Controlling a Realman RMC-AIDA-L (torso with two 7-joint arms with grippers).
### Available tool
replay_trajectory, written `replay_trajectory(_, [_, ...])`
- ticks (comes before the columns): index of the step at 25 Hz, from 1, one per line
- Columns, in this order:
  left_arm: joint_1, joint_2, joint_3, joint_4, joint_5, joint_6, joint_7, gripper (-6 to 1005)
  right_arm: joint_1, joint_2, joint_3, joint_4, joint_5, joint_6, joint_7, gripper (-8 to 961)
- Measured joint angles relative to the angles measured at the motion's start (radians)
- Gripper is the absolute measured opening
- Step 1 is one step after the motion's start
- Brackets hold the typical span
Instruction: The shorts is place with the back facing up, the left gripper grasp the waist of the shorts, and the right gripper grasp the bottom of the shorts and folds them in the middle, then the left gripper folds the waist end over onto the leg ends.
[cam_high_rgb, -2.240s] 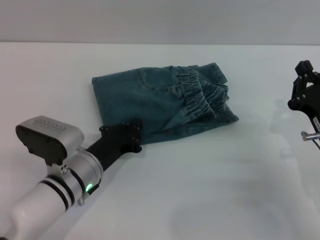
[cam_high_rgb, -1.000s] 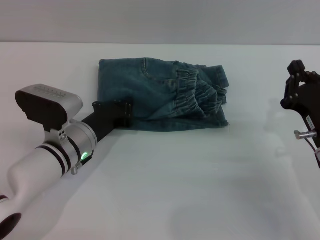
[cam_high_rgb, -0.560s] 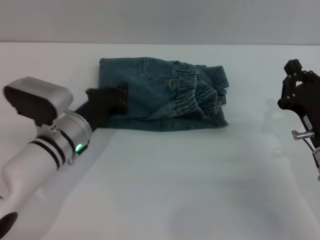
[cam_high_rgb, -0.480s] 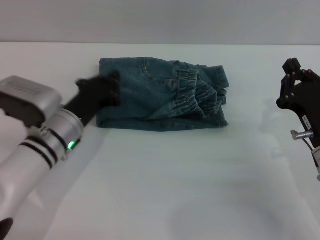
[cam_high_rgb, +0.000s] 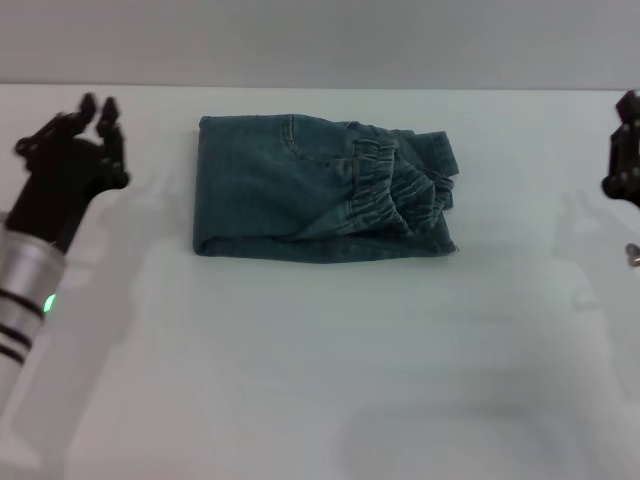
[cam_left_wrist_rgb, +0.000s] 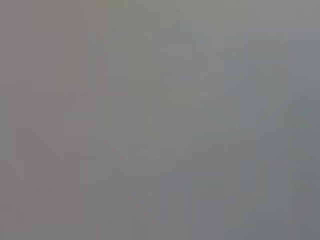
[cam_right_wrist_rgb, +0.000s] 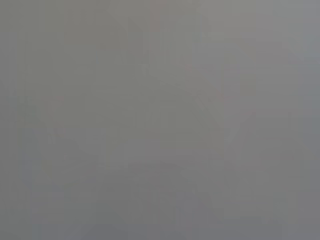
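The faded blue denim shorts (cam_high_rgb: 265, 195) lie folded into a compact rectangle at the middle back of the white table. The ruffled elastic waist (cam_high_rgb: 388, 190) rests on top toward the bundle's right side, over the leg ends (cam_high_rgb: 445, 160). My left gripper (cam_high_rgb: 97, 106) hovers well to the left of the shorts, apart from them, prongs nearly shut and empty. My right gripper (cam_high_rgb: 626, 150) sits at the far right edge of the head view, partly cut off and away from the cloth. Both wrist views show only flat grey.
The white table (cam_high_rgb: 320, 360) stretches wide in front of the shorts and to both sides. A grey wall runs along the table's far edge.
My left gripper has drawn off the shorts' left edge and swung out to the far left, lifted. The right gripper has risen a little. The shorts lie still.
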Motion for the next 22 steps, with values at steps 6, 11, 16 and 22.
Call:
replay_trajectory(6, [0.072, -0.001, -0.006, -0.003, 0.0, 0.068, 0.005, 179, -0.03, 0.004, 0.021, 0.032, 0.11, -0.033, -0.003, 178])
replay_trajectory(11, [0.083, -0.001, -0.006, 0.011, 0.001, 0.065, 0.007, 363, -0.038, 0.004, 0.017, 0.072, 0.169, -0.043, 0.002, 292])
replay_trajectory(16, [0.085, 0.0, -0.007, 0.018, 0.002, 0.073, 0.007, 547, -0.054, 0.006, -0.001, 0.091, 0.168, -0.059, 0.009, 510])
replay_trajectory(22, [0.09, 0.0, -0.011, 0.025, 0.001, 0.072, 0.005, 651, -0.085, 0.006, -0.006, 0.117, 0.167, -0.131, 0.015, 559])
